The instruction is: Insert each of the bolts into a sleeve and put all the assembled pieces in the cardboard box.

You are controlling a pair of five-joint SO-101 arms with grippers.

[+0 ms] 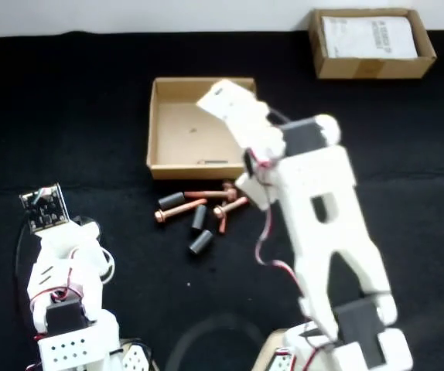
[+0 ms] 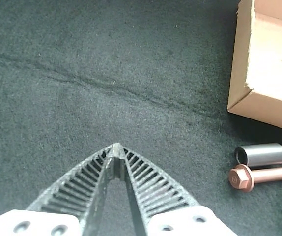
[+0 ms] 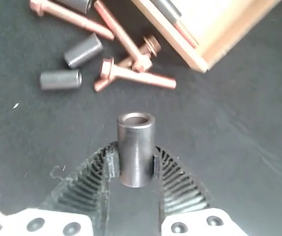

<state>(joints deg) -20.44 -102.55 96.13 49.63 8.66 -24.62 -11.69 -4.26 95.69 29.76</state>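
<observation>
On the black counter (image 1: 90, 116) an open cardboard box (image 1: 154, 127) sits near the middle. Just in front of it lie copper bolts (image 1: 206, 193) and dark sleeves (image 1: 200, 243) (loose, jumbled together). The right arm (image 1: 322, 209) stretches over the box's near corner, and the left arm (image 1: 63, 263) stands well apart.

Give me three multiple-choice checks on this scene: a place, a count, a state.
1. Where do the loose bolts lie relative to the cardboard box?
A. inside it
B. on the cloth just outside it, on the arms' side
C. behind it, by the far wall

2. How many sleeves lie loose on the cloth?
A. three
B. one
C. six

3. The right end effector is:
A. open and empty
B. shut on a bolt
C. shut on a sleeve

Answers:
1 B: they lie scattered by the box's near wall.
2 A: three dark sleeves lie among the bolts.
3 C: the sleeve stands clamped in it.
</observation>
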